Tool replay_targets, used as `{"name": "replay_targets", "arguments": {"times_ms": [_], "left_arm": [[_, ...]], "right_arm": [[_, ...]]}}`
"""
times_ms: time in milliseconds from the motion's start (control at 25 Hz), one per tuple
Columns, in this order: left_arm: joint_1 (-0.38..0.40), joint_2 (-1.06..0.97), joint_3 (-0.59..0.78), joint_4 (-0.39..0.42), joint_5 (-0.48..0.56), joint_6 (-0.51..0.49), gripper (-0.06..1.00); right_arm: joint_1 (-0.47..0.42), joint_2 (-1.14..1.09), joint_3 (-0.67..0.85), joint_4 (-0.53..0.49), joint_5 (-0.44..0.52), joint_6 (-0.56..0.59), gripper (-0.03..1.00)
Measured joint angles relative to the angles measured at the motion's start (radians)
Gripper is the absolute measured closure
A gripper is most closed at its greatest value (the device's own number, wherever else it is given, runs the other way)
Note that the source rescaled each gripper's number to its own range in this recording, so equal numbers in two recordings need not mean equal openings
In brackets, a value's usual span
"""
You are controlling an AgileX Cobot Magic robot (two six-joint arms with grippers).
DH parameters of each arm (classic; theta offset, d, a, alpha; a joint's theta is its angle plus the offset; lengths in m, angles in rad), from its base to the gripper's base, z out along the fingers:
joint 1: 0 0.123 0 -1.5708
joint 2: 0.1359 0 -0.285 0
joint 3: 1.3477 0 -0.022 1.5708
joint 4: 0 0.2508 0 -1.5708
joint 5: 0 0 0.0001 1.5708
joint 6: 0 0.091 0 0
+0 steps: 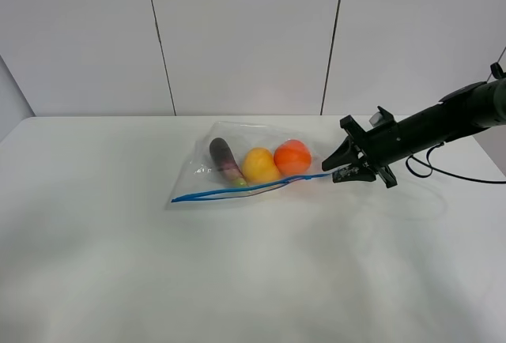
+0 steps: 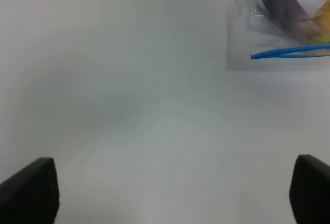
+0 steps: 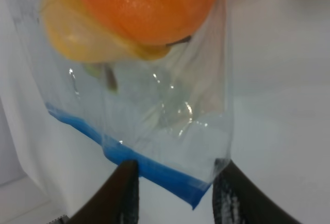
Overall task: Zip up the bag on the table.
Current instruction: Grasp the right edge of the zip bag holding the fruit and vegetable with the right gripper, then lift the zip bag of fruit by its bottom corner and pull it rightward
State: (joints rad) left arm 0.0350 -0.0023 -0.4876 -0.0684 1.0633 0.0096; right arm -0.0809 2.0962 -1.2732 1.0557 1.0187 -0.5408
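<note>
The clear bag (image 1: 237, 157) lies on the white table (image 1: 118, 264) with a purple, a yellow and an orange piece of produce inside. Its blue zipper strip (image 1: 237, 190) runs along the near edge. My right gripper (image 1: 341, 167) is at the strip's right end. In the right wrist view its fingers (image 3: 126, 190) stand apart on either side of the blue strip's end (image 3: 170, 175), so the right gripper (image 3: 175, 175) is open around it. My left gripper (image 2: 170, 190) is open over bare table, apart from the bag's left corner (image 2: 278, 33).
A black cable (image 1: 451, 173) trails on the table behind the right arm. The table's far edge meets a white panelled wall (image 1: 245, 43).
</note>
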Motion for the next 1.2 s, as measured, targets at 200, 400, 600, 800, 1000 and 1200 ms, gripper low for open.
{"name": "replay_targets", "arguments": {"times_ms": [200, 400, 600, 800, 1000, 1200], "left_arm": [[0.000, 0.000, 0.000, 0.000, 0.000, 0.000, -0.06], [0.000, 0.000, 0.000, 0.000, 0.000, 0.000, -0.06], [0.000, 0.000, 0.000, 0.000, 0.000, 0.000, -0.06], [0.000, 0.000, 0.000, 0.000, 0.000, 0.000, -0.06], [0.000, 0.000, 0.000, 0.000, 0.000, 0.000, -0.06], [0.000, 0.000, 0.000, 0.000, 0.000, 0.000, -0.06]], "right_arm": [[0.000, 0.000, 0.000, 0.001, -0.011, 0.000, 0.75], [0.000, 0.000, 0.000, 0.001, -0.013, 0.000, 0.89], [0.000, 0.000, 0.000, 0.001, -0.014, -0.005, 0.96], [0.000, 0.000, 0.000, 0.001, -0.013, -0.016, 0.97], [0.000, 0.000, -0.003, 0.003, 0.011, -0.055, 0.97], [0.010, 0.000, -0.031, 0.043, 0.072, -0.068, 0.97]]}}
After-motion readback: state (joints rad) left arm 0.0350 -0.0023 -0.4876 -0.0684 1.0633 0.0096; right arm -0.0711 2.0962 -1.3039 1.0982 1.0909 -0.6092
